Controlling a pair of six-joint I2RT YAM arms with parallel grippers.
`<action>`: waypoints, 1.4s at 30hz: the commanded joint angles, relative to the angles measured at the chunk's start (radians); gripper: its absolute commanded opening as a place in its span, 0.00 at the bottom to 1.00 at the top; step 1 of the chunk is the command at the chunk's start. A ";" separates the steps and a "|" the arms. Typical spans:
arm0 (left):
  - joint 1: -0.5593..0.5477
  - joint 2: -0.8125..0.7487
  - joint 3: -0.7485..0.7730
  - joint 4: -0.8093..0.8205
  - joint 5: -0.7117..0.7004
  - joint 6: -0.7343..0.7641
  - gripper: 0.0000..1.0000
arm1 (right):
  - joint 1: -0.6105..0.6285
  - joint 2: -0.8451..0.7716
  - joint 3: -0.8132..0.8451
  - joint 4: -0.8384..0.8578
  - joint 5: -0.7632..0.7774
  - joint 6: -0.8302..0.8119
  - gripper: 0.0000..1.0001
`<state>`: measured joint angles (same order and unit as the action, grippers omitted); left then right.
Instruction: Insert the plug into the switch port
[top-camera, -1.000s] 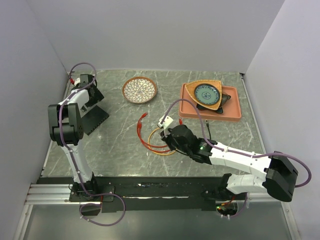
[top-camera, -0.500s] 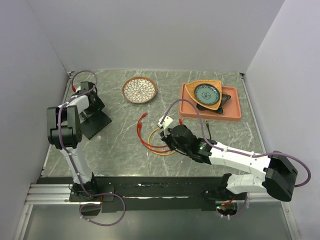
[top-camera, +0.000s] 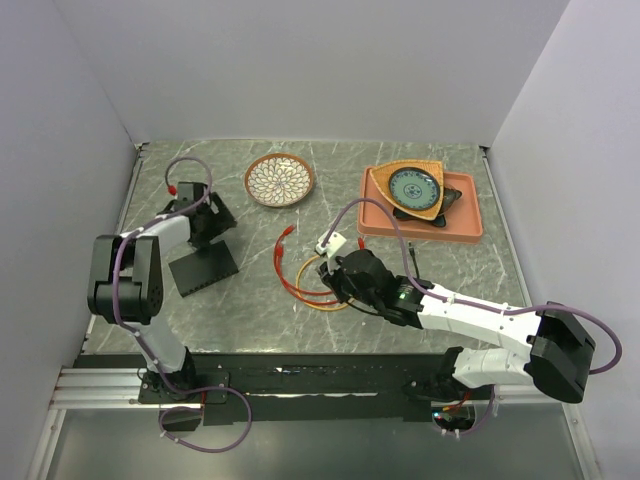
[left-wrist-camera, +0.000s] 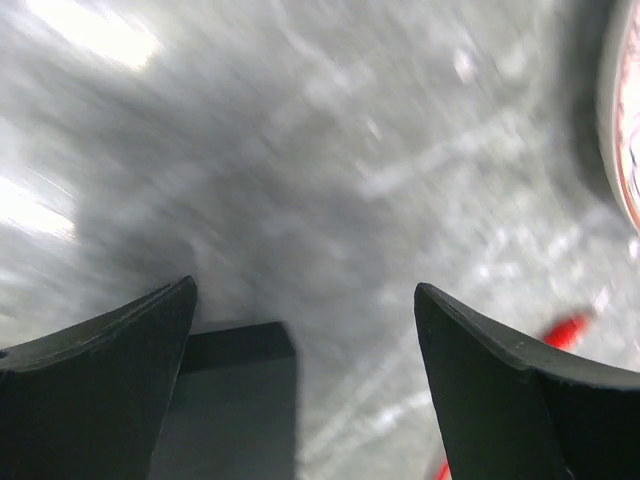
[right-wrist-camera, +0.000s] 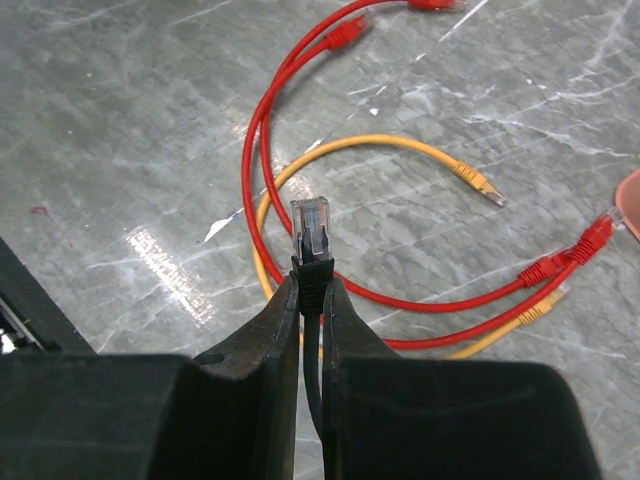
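You see a polished, marble-look worktop (right-wrist-camera: 120, 150) throwing glare, a matt black switch (top-camera: 203, 268), and a clear glossy plastic plug (right-wrist-camera: 311, 225) in the matt black right claw (right-wrist-camera: 311, 285)

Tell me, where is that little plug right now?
In the right wrist view, the plug sticks out of the right gripper, pinched between its fingers, above the red cables and yellow cable lying on the table.

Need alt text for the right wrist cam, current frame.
The right gripper is shut on the black boot of a clear plug, which points away from the camera. Beyond it, looped red cables and a yellow cable lie on the grey marbled table.
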<state>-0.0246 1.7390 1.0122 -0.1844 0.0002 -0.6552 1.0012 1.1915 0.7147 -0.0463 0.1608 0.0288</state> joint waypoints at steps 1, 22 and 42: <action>-0.023 -0.071 -0.004 -0.073 0.003 -0.070 0.96 | 0.007 0.006 0.049 0.042 -0.033 0.010 0.00; 0.316 -0.516 -0.336 -0.073 -0.149 -0.195 0.96 | 0.007 0.187 0.183 0.109 -0.207 0.049 0.00; 0.171 -0.466 -0.604 0.240 0.195 -0.245 0.66 | 0.005 0.287 0.236 0.120 -0.257 0.100 0.00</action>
<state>0.2268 1.2919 0.4648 0.0540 0.1112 -0.8387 1.0019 1.4521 0.9020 0.0357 -0.0811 0.1093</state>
